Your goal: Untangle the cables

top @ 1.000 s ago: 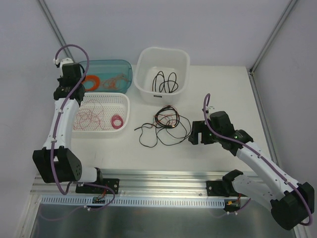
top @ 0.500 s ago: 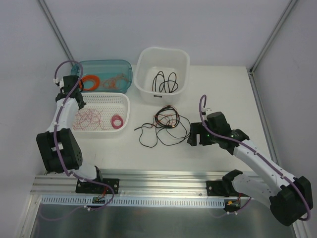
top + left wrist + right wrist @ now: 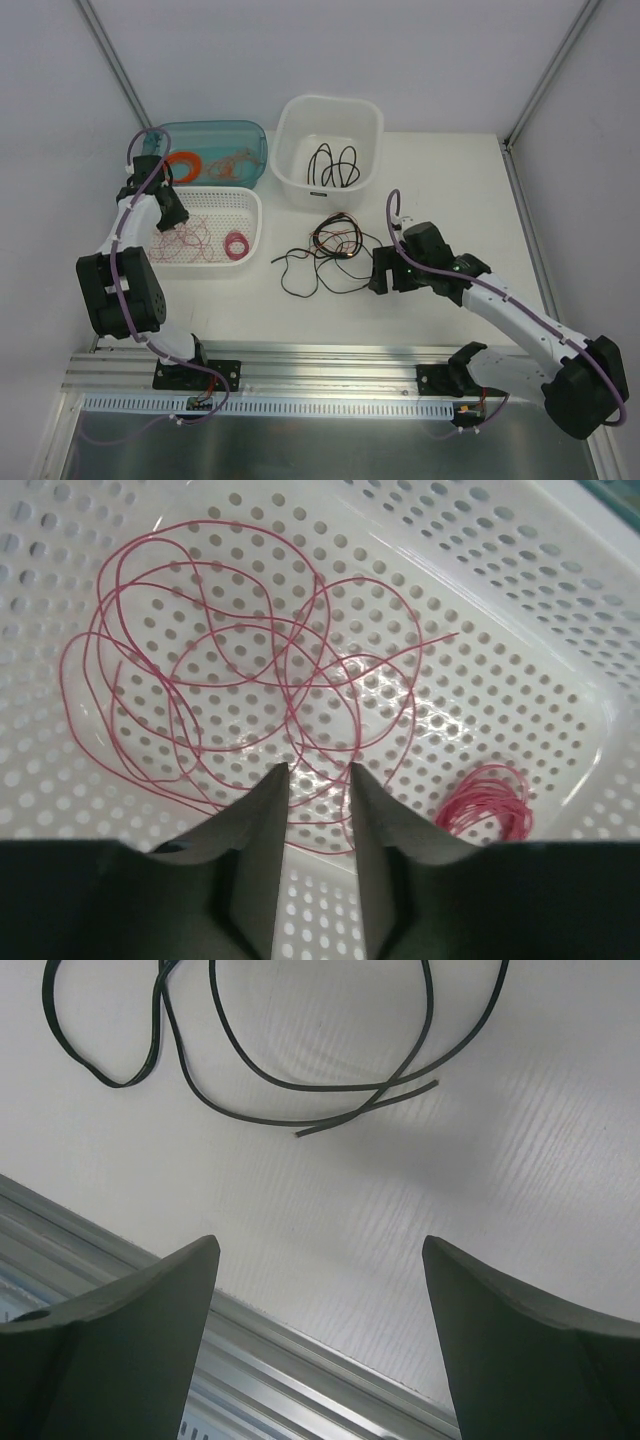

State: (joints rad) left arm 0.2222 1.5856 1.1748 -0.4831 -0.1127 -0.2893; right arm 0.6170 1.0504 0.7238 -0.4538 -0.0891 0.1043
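- From above, the cables [image 3: 330, 250] lie in a loose black, red and orange tangle at the middle of the counter [image 3: 450, 180], just on the near side of the white tub [image 3: 292, 150].
- A separate black cable [image 3: 335, 165] lies coiled inside that tub.
- My right gripper [image 3: 377, 275] sits low just to the right of the tangle and points toward it. I cannot tell from here whether it touches a strand.
- My left gripper [image 3: 170, 212] hangs over the left end of the white perforated basket [image 3: 250, 205], which sits along the counter's left edge.
- A teal tray [image 3: 255, 135] in the far left corner holds an orange coil [image 3: 185, 162] and some thin pale wires.
- At my left wrist, the fingers [image 3: 255, 860] are drawn close with only a narrow gap, and they grip nothing.
- Below them a loose red wire [image 3: 230, 660] sprawls in wide loops on the basket floor. A small pink ring [image 3: 485, 805] lies apart at the right.
- At my right wrist, the fingers [image 3: 120, 1350] are spread wide and released, with nothing between them.
- Black strands of the cables [image 3: 340, 1118] curve across the bare counter ahead, one cut end pointing down-left, clear of both fingers.
- The metal rail [image 3: 300, 1360] at the near edge runs beneath my fingertips.
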